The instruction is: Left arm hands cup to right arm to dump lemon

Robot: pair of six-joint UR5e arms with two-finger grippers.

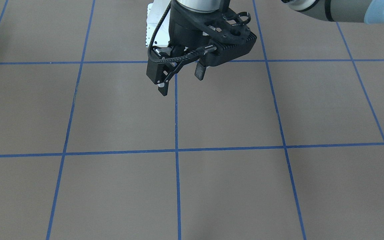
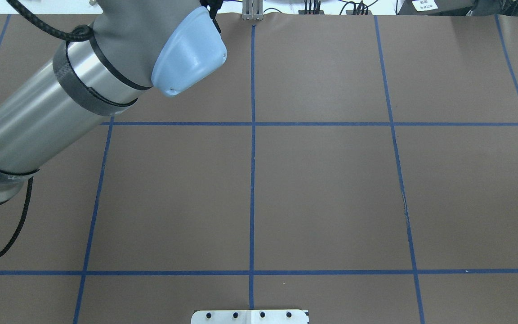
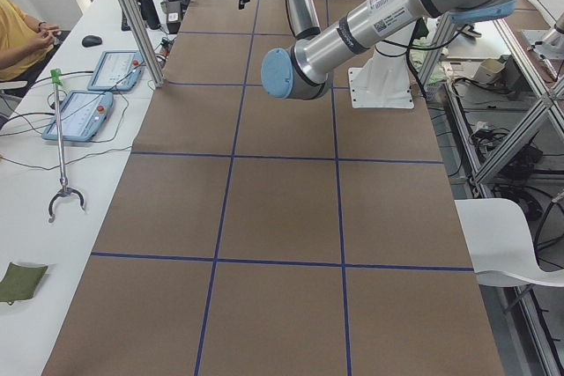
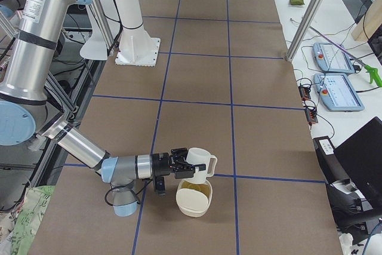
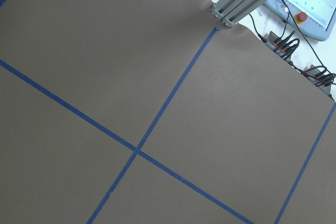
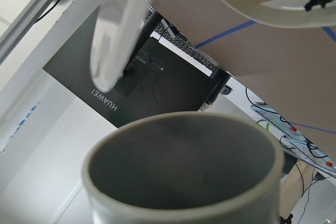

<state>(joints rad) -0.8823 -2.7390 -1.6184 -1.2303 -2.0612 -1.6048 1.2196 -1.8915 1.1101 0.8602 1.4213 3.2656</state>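
From where I stood, the right arm (image 4: 36,46) reached low over the brown tabletop (image 2: 331,189) at the end on the robot's right. The thin fingers of its tool (image 4: 185,163) were clamped on the cup (image 4: 202,160), holding it clear of the surface and directly over a cream bowl (image 4: 192,204) whose inside looked yellowish. The cup's squared handle pointed away from the tool. Whether the cup's base touched the bowl's rim I could not tell. The camera on that wrist looked straight into the cup's grey inside, with the bowl's rim at the upper edge of its view. The left arm (image 2: 61,99) was well apart from all that. Its tool (image 1: 181,83) hung raised above the middle of the tabletop, over the grid of blue tape lines (image 1: 176,116). Its short fingers pointed down and were spread wide, gripping nothing.
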